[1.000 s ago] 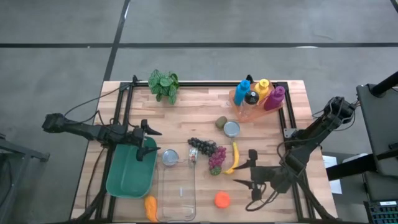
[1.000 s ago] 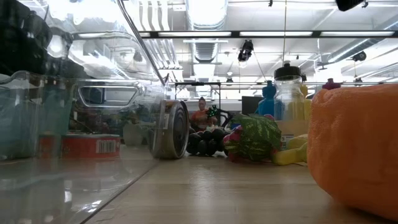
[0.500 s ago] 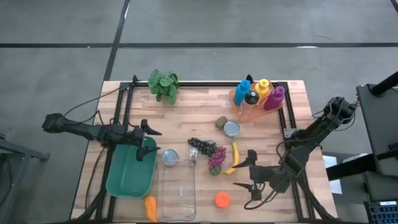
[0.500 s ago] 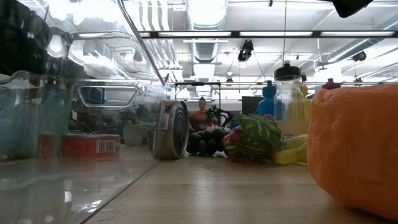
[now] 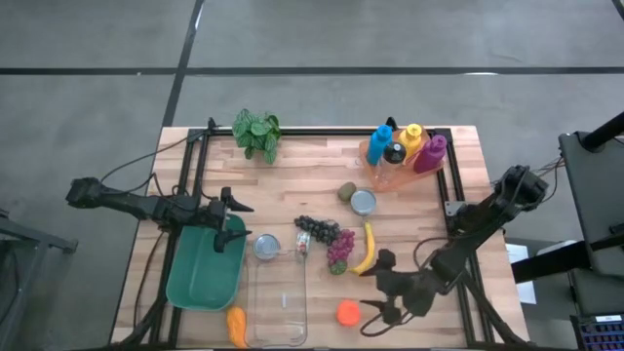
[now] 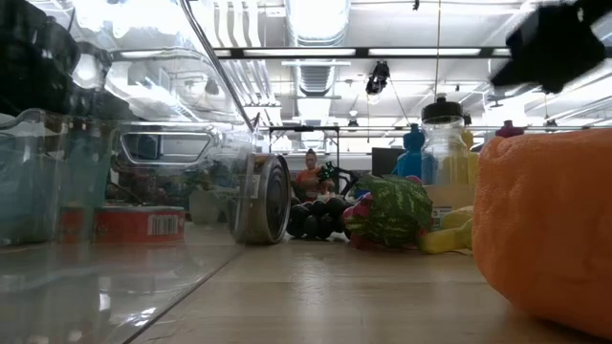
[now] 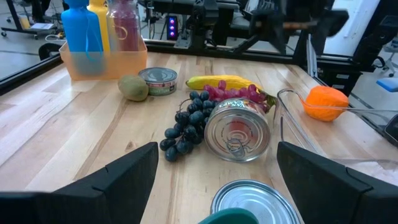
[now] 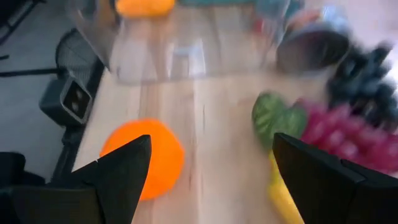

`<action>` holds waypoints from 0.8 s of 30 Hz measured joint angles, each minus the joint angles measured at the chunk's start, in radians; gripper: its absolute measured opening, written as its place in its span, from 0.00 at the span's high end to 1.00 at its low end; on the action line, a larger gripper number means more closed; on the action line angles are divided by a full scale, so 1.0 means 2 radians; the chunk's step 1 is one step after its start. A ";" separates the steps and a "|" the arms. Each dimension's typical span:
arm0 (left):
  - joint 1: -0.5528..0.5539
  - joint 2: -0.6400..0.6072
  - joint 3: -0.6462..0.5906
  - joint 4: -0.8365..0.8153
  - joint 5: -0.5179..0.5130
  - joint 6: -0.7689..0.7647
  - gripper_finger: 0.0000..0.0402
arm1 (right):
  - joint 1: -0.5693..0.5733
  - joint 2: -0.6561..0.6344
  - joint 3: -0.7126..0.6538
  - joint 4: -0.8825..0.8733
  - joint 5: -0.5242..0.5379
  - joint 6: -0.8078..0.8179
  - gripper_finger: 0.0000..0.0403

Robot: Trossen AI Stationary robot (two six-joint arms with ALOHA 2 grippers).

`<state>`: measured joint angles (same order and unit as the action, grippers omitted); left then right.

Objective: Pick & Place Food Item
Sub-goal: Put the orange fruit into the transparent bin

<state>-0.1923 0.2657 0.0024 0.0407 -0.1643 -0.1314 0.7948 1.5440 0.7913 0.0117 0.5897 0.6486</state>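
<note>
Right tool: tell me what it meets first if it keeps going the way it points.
Probably the orange: the open right tool points at it from just beside it. Height above the table is unclear, so it might pass over.

An orange [image 5: 348, 313], round and bright, rests on the wooden table near its front edge, just beside the right side of a clear rectangular container [image 5: 277, 300] that lies flat and open-topped. In the low view the orange [image 6: 545, 225] fills the right side, sitting directly on the boards. From the left wrist view it [image 7: 326, 102] appears behind the container's transparent wall [image 7: 329, 134]; the right wrist view shows it [image 8: 144, 158] untouched on the wood.
</note>
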 joint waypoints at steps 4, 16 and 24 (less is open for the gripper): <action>0.000 0.000 0.000 0.000 0.000 0.000 0.16 | -0.001 0.037 0.021 0.000 -0.033 0.025 0.17; 0.000 0.000 0.000 0.000 0.000 0.000 0.16 | -0.001 0.060 0.130 -0.137 -0.088 -0.012 0.17; 0.000 0.000 0.000 0.000 0.000 0.000 0.16 | 0.005 0.060 0.138 -0.146 -0.105 -0.007 0.17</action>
<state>-0.1922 0.2657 0.0025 0.0407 -0.1643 -0.1314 0.8051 1.6642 1.0671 -0.2797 0.3805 0.6342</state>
